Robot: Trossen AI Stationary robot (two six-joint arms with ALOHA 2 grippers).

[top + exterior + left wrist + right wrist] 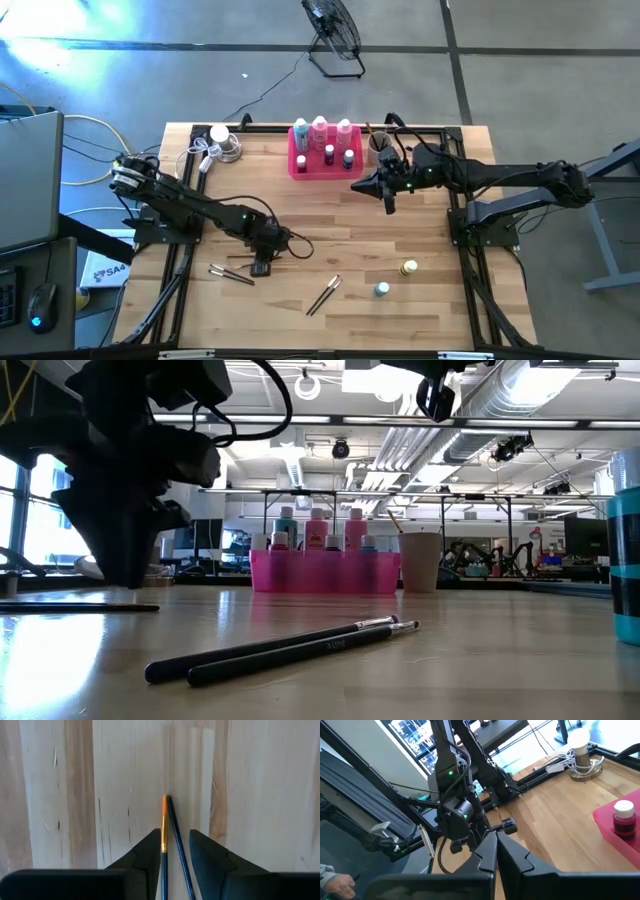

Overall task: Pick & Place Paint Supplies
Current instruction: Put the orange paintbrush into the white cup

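Two thin paintbrushes (167, 827) lie side by side on the wooden table, one with an orange ferrule. My left gripper (175, 845) is open, low over the table at its left middle (262, 262), with a finger on either side of the pair. Their handles show in the high view (232, 273). My right gripper (496, 847) is shut and empty, raised in front of the pink tray (388, 198). Another pair of brushes (323, 295) lies near the front, also seen in the low view (290, 648). A tiny yellow bottle (409, 268) and a tiny teal bottle (381, 290) stand at the front right. My left gripper's fingers point down and lie along the two brushes, near their bristle ends. One finger (150, 852) stands close against the orange-ferruled brush (163, 837). I cannot tell whether it touches it. The brushes lie flat on the table.
The pink tray (300, 168) at the far middle holds three tall white-capped bottles and some tiny ones. A beige cup (380, 145) with brushes stands to its right. A white lamp with cables (222, 143) sits at the far left. Black frame rails run along the table's sides.
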